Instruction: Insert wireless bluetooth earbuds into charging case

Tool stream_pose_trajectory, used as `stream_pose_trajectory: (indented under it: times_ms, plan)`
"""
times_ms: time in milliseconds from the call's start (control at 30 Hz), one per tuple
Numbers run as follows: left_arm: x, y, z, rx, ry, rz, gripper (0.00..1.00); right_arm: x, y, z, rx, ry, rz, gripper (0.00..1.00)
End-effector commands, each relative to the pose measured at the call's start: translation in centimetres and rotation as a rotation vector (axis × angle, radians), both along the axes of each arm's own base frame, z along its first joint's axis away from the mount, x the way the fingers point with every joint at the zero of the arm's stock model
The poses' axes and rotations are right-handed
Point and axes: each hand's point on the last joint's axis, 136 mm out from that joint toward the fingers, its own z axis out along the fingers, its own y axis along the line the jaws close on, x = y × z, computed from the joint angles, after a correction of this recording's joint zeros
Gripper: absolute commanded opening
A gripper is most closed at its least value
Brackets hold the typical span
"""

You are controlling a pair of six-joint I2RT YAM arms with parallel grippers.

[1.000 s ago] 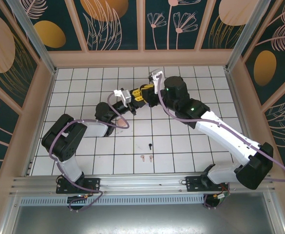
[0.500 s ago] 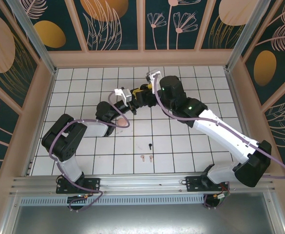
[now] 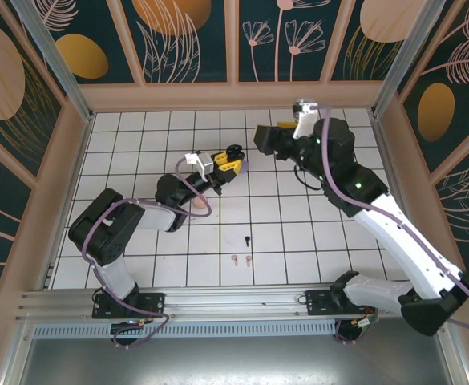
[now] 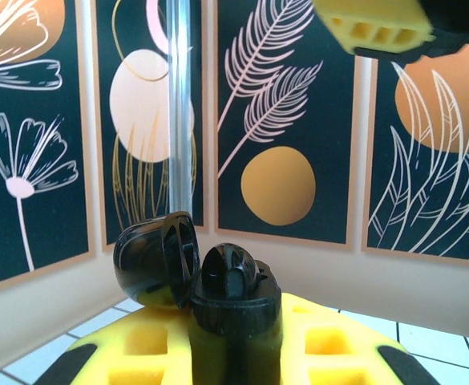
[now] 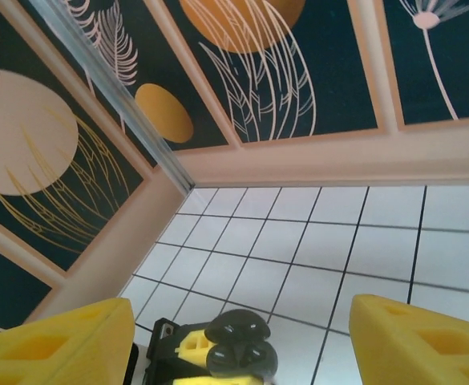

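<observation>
Where seen from above, counts out as one white tiled table (image 3: 138, 249) with two arms over it. Clenched with the left gripper (image 3: 228, 160) on one black case (image 3: 232, 154), lifted off the tiles near mid-table. Released at the right gripper (image 3: 260, 138), up and to the right of the case and apart from it. Two yellow fingers (image 5: 58, 345) spread wide in the right wrist view, touching nothing, with the case low between them and farther off.

From the left wrist, case upright between two yellow pads (image 4: 370, 365), with one lid (image 4: 155, 261) hinged open to the left. Seems to carry something black and rounded in its well, though black on black reads poorly.

Down on the table, well apart from both grippers and toward the near edge, three earbuds counted loose. One black bud (image 3: 247, 240) alone on a tile. One pair of pink buds (image 3: 234, 259) just nearer the bases, side by side, close but not touching. Black bud near the pink pair, yet separate from it.
</observation>
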Motion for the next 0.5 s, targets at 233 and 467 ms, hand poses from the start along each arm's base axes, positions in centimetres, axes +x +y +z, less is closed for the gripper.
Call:
stream_pose_trajectory:
  times_ms: [233, 467]
  plan:
    - [-2.5, 2.4, 2.8, -0.076, -0.054, 0.044, 0.00, -1.6, -0.4, -17.8, -0.075, 0.470, -0.048, 0.70]
    - [-3.8, 3.8, 2.0, -0.052, -0.033, 0.077, 0.00, -4.8, -0.7, -27.7, -0.247, 0.711, -0.077, 0.67]
